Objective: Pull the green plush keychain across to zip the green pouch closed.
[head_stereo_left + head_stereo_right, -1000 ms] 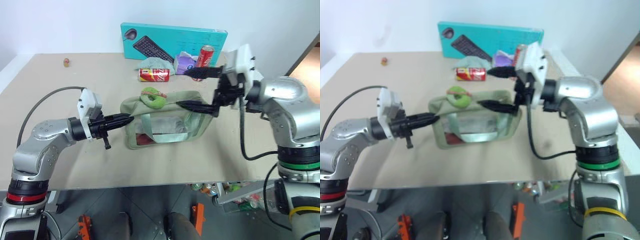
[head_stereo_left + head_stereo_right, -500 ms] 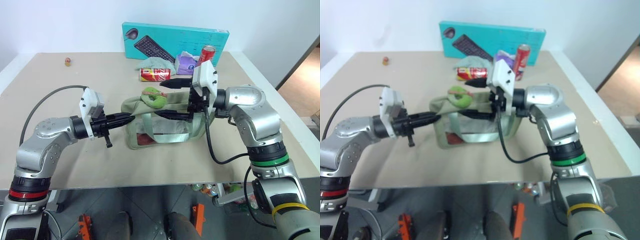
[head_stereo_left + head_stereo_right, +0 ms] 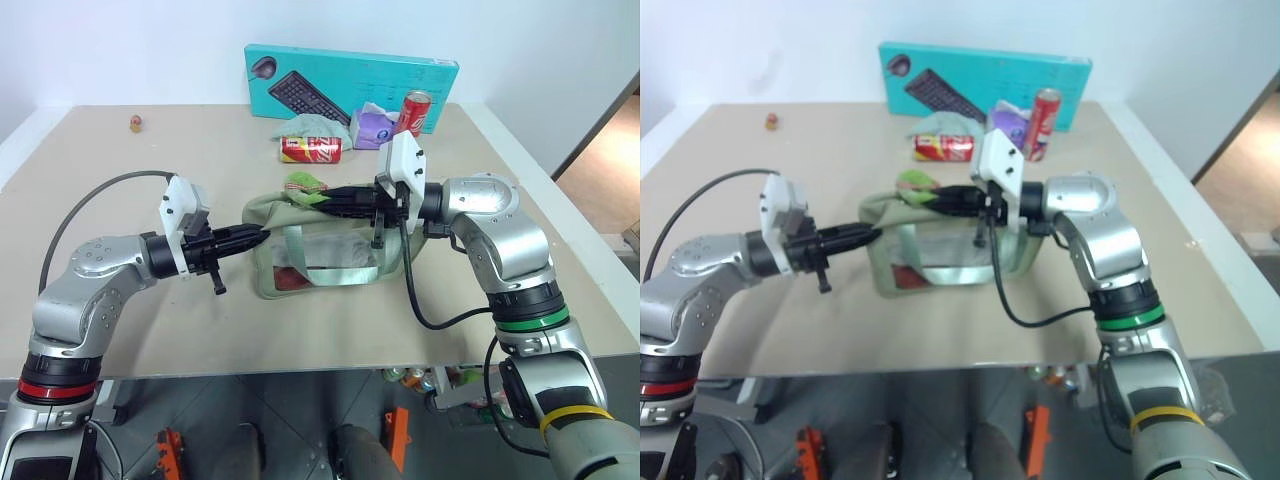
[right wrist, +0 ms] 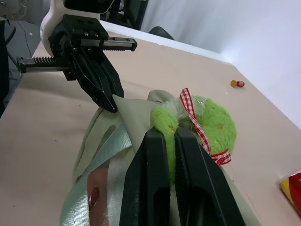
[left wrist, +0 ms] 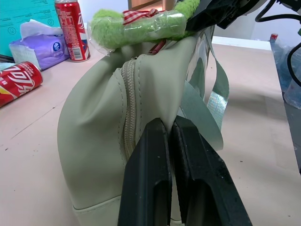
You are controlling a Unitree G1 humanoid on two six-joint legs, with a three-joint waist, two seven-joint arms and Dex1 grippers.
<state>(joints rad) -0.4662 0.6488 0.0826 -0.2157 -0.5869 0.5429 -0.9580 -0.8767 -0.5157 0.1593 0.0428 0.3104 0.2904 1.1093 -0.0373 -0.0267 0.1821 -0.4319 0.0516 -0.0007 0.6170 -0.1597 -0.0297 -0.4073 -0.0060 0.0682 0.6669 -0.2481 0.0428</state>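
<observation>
Keychain: green plush keychain (image 4: 207, 125) atop left end of green pouch (image 3: 330, 245) mid-surface, pinched by right pincer (image 3: 325, 200). Left pincer (image 3: 258, 238) clamped on pouch's left end fabric. Zipper line runs left-right; pull likely goes rightward, away from left pincer.

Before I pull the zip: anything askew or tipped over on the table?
One red can lies on its side behind the pouch, while the other can stands upright. Nothing spilled. Both grips look sound.

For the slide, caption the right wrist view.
Right end effector shut on the green plush keychain atop the green pouch.
</observation>
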